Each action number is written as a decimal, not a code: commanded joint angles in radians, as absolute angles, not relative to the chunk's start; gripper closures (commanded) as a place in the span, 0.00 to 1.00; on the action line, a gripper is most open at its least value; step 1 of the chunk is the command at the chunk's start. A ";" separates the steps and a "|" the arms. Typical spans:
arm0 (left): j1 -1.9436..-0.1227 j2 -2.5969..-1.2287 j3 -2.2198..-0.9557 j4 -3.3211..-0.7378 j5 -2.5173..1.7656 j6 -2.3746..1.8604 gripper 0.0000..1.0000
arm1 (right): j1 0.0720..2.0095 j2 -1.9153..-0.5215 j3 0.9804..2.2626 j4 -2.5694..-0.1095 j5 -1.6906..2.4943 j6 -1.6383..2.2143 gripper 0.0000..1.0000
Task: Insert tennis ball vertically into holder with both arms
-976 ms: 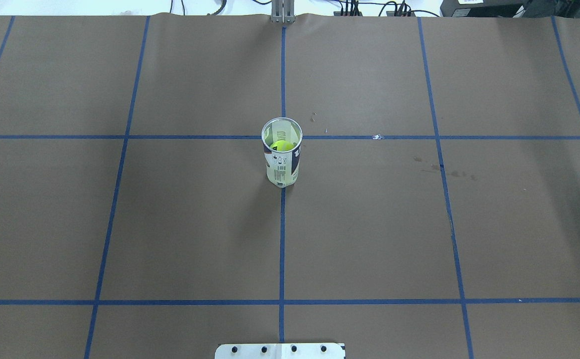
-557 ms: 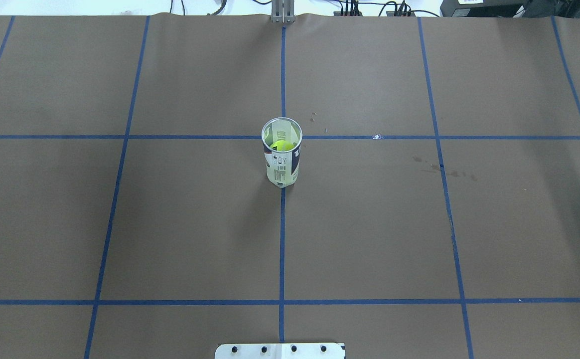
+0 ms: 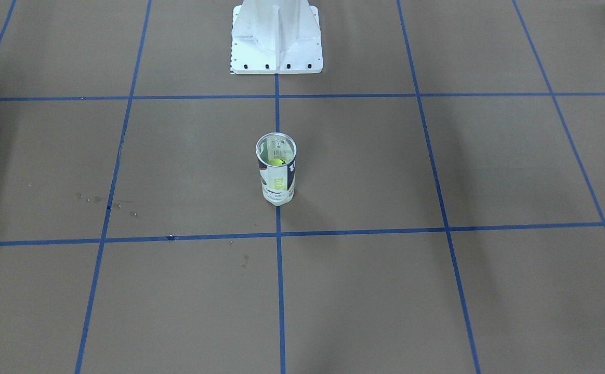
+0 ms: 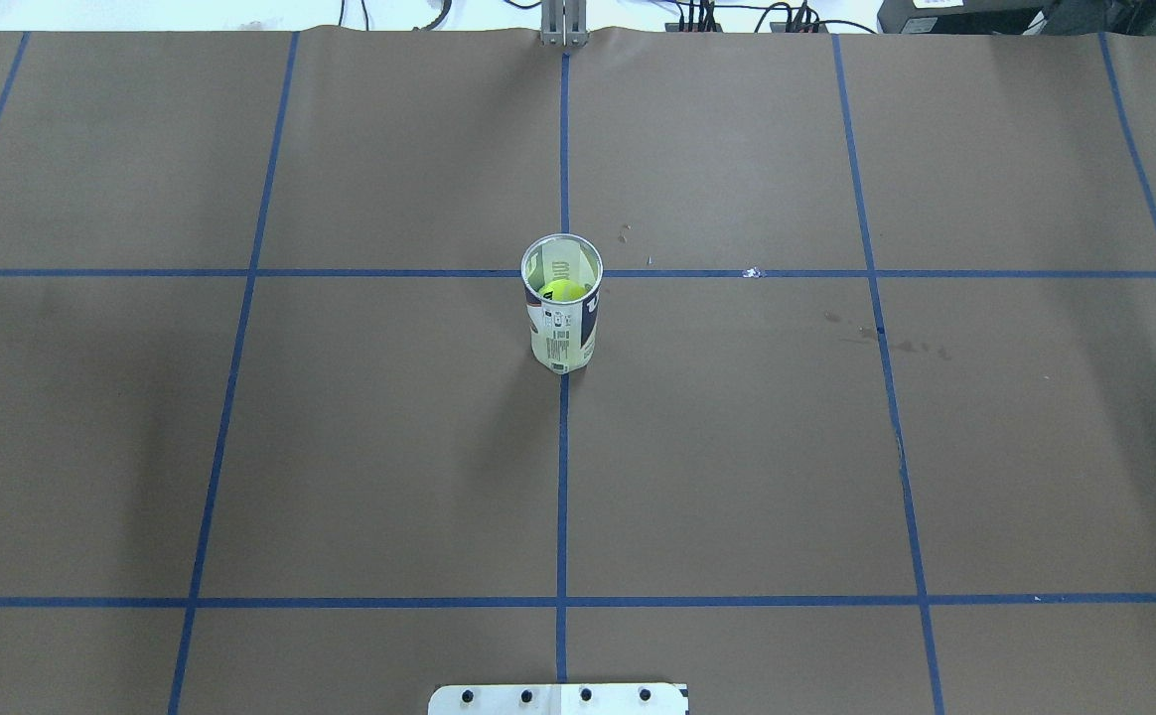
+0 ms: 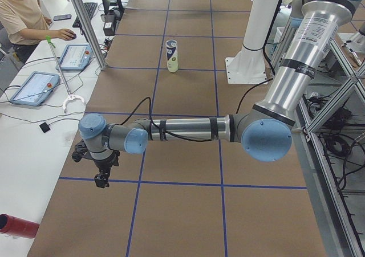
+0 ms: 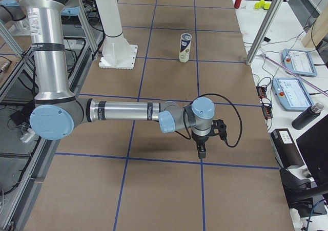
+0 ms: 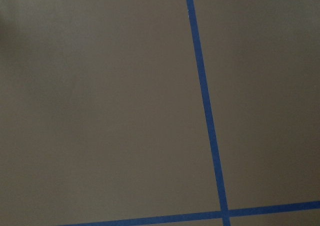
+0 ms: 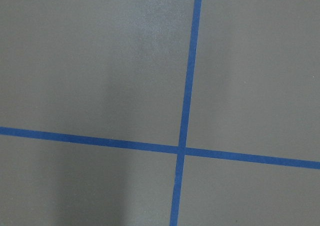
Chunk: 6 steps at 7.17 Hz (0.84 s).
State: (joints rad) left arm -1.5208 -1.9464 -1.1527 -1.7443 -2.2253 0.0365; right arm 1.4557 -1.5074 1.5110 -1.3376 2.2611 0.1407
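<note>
Front-facing: can [image 3: 276,179] stands upright mid tabletop [image 3: 437,291], its base on a blue tape line [image 3: 279,291]. A yellow ball [image 3: 276,162] sits low inside, seen through the open mouth. White pedestal [image 3: 276,47] at the robot's edge.

Overhead: same can, ball clearer through the mouth; cables [image 4: 697,15] along the far edge.

Left side: only here and in the right side view do arms show. Left arm [image 5: 182,129] stretches low over the tabletop's end, well apart from the can, wrist pointing down. Jaws wide open. Person [image 5: 20,17] at a desk.

Right side: right arm [image 6: 123,110] stretches out likewise, well apart from the can; jaws wide open. The can's W logo faces this view.

Wrist views: bare tabletop and tape only.
</note>
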 commanded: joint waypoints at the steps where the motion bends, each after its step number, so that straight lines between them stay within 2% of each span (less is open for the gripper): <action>1: -1.505 -1.906 -1.235 -1.774 -2.223 0.046 0.00 | 1.456 -1.511 1.511 -1.338 2.260 0.140 0.01; 3: -1.488 -1.870 -1.247 -1.781 -2.144 0.038 0.00 | 1.456 -1.511 1.511 -1.338 2.260 0.140 0.01; 6: -1.491 -1.793 -1.273 -1.764 -2.239 0.034 0.00 | 1.456 -1.522 1.511 -1.339 2.263 0.141 0.01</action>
State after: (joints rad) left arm -1.4897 -1.8198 -1.2598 -1.7755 -2.1930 0.0356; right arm 1.4557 -1.5170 1.5106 -1.3379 2.2609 0.1409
